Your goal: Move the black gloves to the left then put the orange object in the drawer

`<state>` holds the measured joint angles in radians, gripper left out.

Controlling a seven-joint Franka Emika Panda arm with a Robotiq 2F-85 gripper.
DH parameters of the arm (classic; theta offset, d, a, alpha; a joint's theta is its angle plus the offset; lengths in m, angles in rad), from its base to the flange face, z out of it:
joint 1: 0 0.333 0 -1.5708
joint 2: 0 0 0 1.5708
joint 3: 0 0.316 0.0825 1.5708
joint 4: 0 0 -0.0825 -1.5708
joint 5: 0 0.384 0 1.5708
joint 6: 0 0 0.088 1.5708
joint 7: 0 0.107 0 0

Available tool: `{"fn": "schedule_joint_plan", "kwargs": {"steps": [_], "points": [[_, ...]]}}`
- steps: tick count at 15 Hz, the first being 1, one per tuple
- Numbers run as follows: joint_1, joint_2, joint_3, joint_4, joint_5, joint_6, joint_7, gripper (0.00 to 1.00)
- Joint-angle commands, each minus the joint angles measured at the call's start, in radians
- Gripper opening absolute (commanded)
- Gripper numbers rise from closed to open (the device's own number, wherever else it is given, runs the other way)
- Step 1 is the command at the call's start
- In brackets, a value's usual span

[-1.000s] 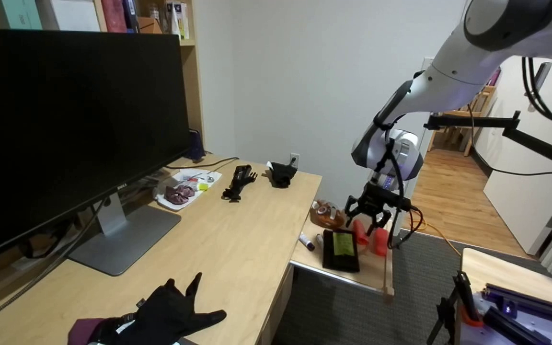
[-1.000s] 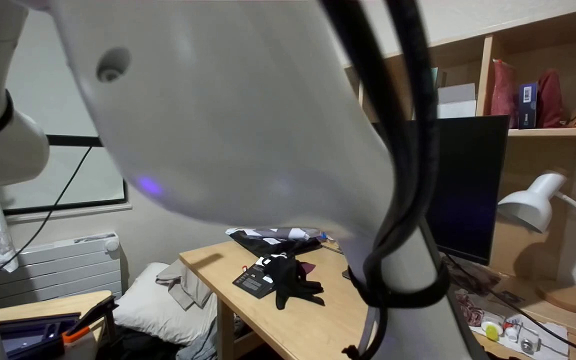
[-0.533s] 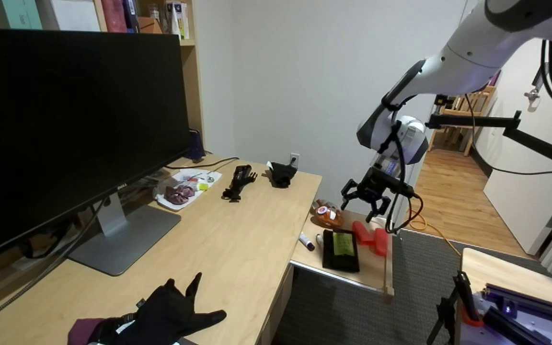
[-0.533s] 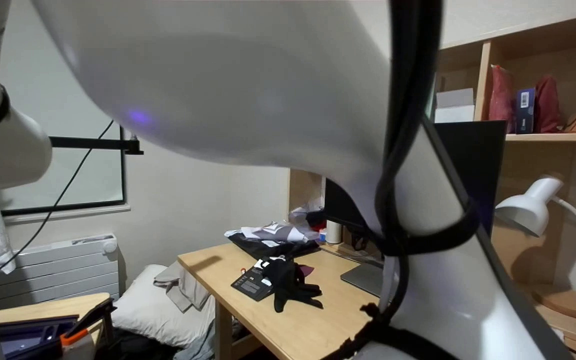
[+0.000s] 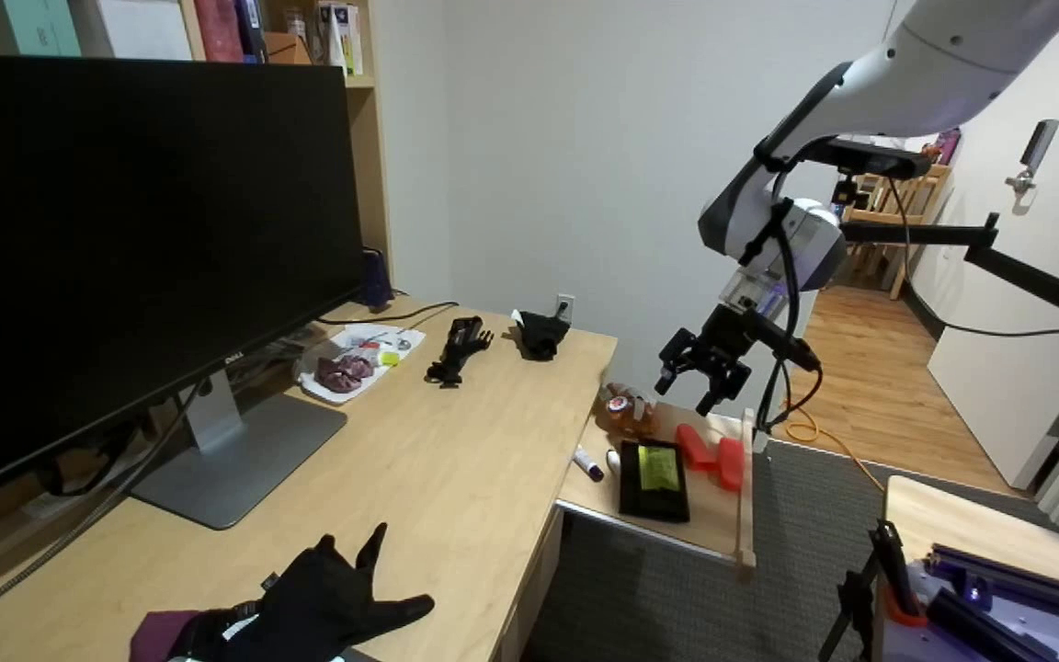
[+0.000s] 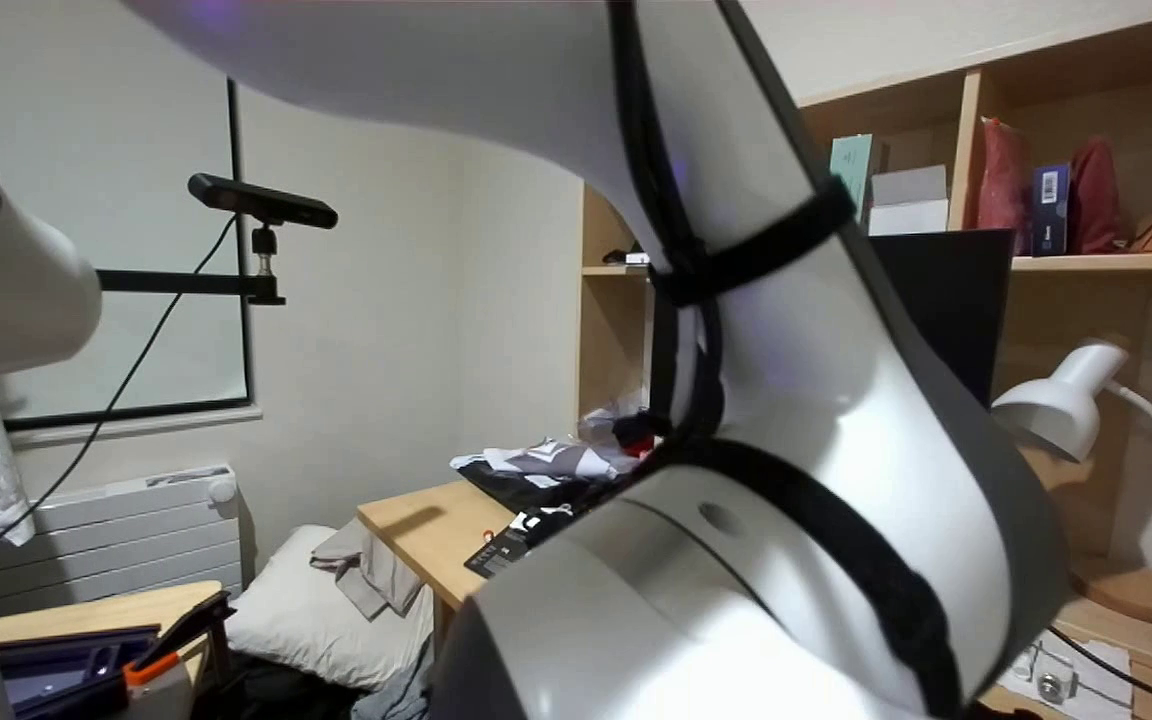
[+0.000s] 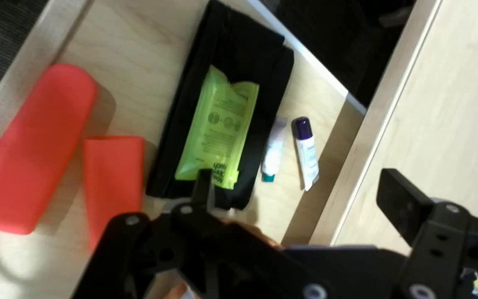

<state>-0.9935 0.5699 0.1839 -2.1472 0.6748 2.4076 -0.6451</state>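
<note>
The black gloves [image 5: 318, 588] lie at the desk's near end with fingers spread; in an exterior view the arm hides most of them. The drawer [image 5: 745, 519] is pulled out at the desk's far right. Inside it the orange object [image 5: 697, 449] rests flat. In the wrist view this orange object [image 7: 113, 174] shows only its upper part, the lower end covered by a finger. My gripper [image 5: 684, 397] hangs above the drawer, clear of the orange object. Its fingers stand wide apart in the wrist view, nothing between the pads; the gripper [image 7: 295, 176] is open.
Sharing the drawer are a chunky red item [image 7: 35, 153], a black case [image 7: 259, 54] with a yellow-green packet, small tubes [image 7: 307, 153] and an amber bag [image 5: 629, 414]. Black gadgets [image 5: 459, 351], a white tray [image 5: 405, 342] and a monitor [image 5: 143, 257] occupy the desk.
A second ago the orange object stood tilted between the fingers; now it lies flat, let go. My gripper has risen away from the drawer and opened wider, and the arm has drawn upward.
</note>
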Motion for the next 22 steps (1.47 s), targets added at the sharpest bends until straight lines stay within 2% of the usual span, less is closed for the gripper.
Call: {"fn": "schedule_joint_plan", "kwargs": {"steps": [1, 5, 8, 9, 12, 15, 17, 18, 19, 22], "points": [[0.023, -0.127, -0.041, -0.13, 0.035, -0.075, -0.155, 1.0], [0.1, -0.216, -0.104, -0.25, 0.011, -0.124, -0.257, 1.0], [0.207, -0.292, -0.13, -0.373, 0.015, -0.092, -0.315, 1.0], [0.254, -0.312, -0.136, -0.406, 0.024, -0.084, -0.304, 1.0], [0.412, -0.396, -0.113, -0.49, 0.189, -0.032, -0.275, 1.0], [0.629, -0.458, -0.128, -0.491, 0.371, 0.004, -0.177, 1.0], [0.745, -0.471, -0.13, -0.454, 0.432, 0.045, -0.083, 1.0], [0.795, -0.476, -0.131, -0.437, 0.431, 0.076, -0.044, 1.0], [0.839, -0.474, -0.136, -0.423, 0.372, 0.108, 0.018, 1.0], [0.918, -0.438, -0.173, -0.391, 0.068, 0.102, 0.194, 1.0]]}}
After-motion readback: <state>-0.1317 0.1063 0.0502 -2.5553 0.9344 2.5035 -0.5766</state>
